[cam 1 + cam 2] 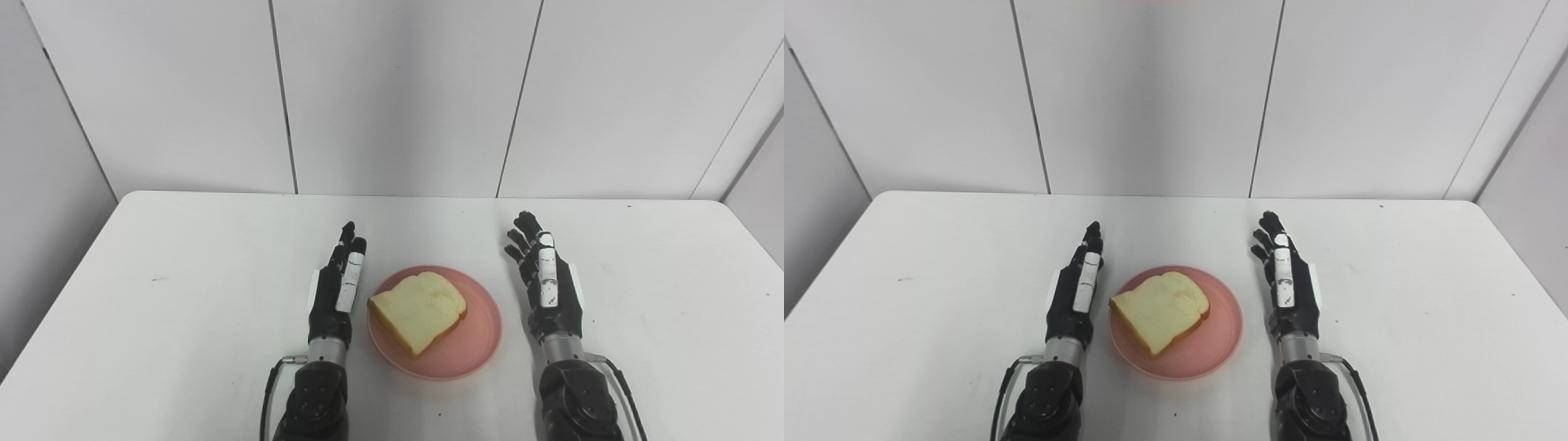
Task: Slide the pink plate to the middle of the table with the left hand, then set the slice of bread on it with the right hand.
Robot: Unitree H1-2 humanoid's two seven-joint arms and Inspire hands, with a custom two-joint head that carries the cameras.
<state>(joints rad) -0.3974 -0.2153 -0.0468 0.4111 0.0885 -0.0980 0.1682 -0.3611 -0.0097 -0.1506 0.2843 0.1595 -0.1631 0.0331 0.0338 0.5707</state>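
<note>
Fingers [346,245] on your left hand [334,294] are stretching forward, released and grasping nothing, and the fingers [525,236] on your right hand [551,288] are spreading a little apart, likewise holding nothing. You are keeping both hands edge-up over the white table [184,294], one on each side of the pink plate [474,343]. Your left hand is sitting just beside the plate's left rim; whether it is touching the rim, you cannot tell. Your right hand is standing clear of the right rim. The plate is lying near the middle of the table, toward your side. The slice of bread [419,311] is resting flat on the plate, toward its left half, with its crust edge reaching the rim nearest your left hand.
</note>
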